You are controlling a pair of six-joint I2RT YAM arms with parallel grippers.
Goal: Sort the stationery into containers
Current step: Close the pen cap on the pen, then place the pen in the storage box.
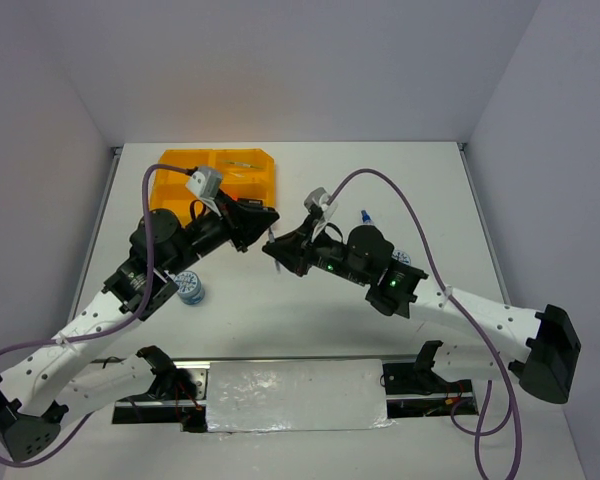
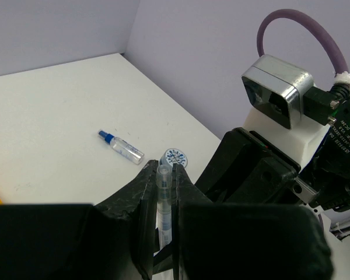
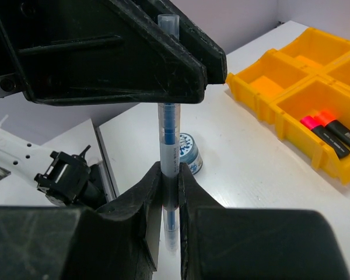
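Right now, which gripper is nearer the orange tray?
Left. The left gripper sits at the orange tray's near right corner. The right gripper is a little further back toward the robot, meeting the left one on the pen that both grip.

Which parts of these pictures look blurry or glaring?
Top view: the crinkled silver sheet by the arm bases glares white. Left wrist view: the black left fingers are soft, the blue-capped clear bottle sharp. Right wrist view: the right fingers around the thin clear pen blur; the orange-yellow plastic tray is crisp.
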